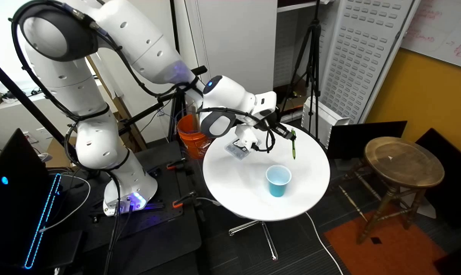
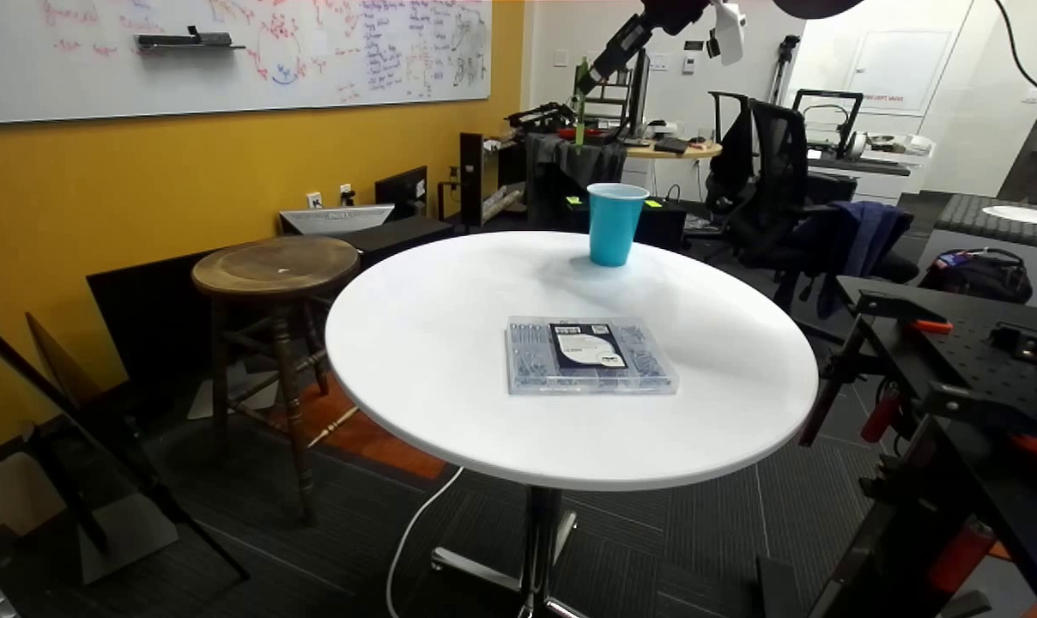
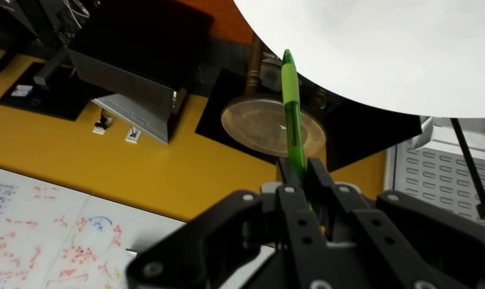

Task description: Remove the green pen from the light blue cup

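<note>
both exterior views overlook table [image 1: 247,175] | wrist view close, facing along gripper [image 3: 301,165]

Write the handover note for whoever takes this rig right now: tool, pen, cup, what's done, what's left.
Tool: shut on the green pen.
Pen: roughly upright in the air, apart from the cup.
Light blue cup: upright on the round white table.
Done: the pen is out of the cup, so the removal itself looks complete.
Left: no set-down spot is given; probably lower the pen to the table and release it, away from the cup and the clear plastic case.
</note>
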